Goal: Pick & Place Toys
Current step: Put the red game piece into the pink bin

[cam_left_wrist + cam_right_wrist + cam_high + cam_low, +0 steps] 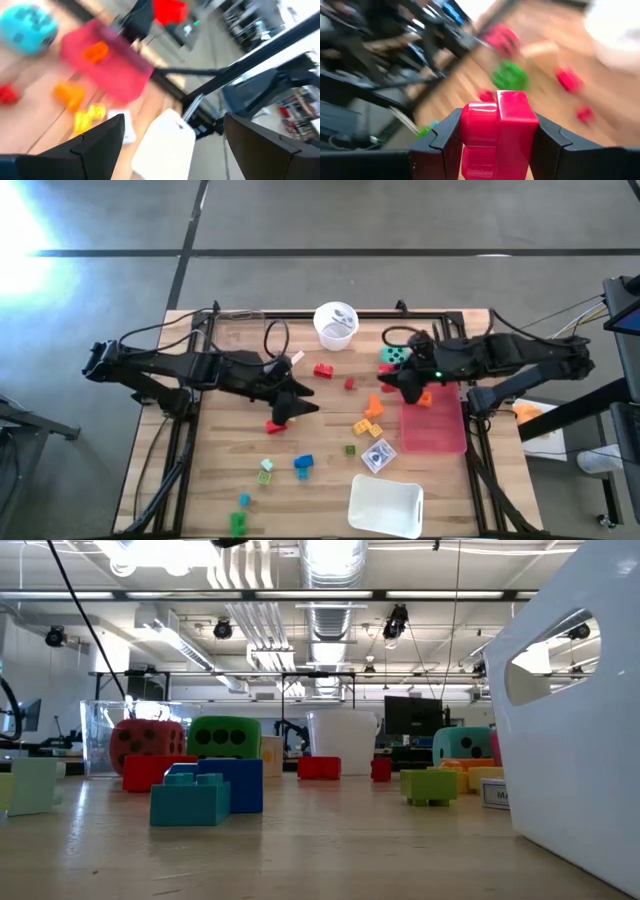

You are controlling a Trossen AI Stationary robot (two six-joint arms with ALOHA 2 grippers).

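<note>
the right wrist view showed the right gripper [497, 145] clenched on a red brick [497, 135], the brick's long axis standing up between the two fingers; from overhead that gripper [400, 387] hung beside the pink tray [435, 425], its load partly hidden. the left gripper [298, 408] hovered mid-table with jaws spread and nothing between them, a red piece [276, 426] lying just beside it. the low view showed the red die [147, 745] and green die [224, 737] side by side, the teal die [462, 746] well apart. bricks lay scattered over the wooden table [220, 470]; a workshop with ceiling ducts stood behind.
</note>
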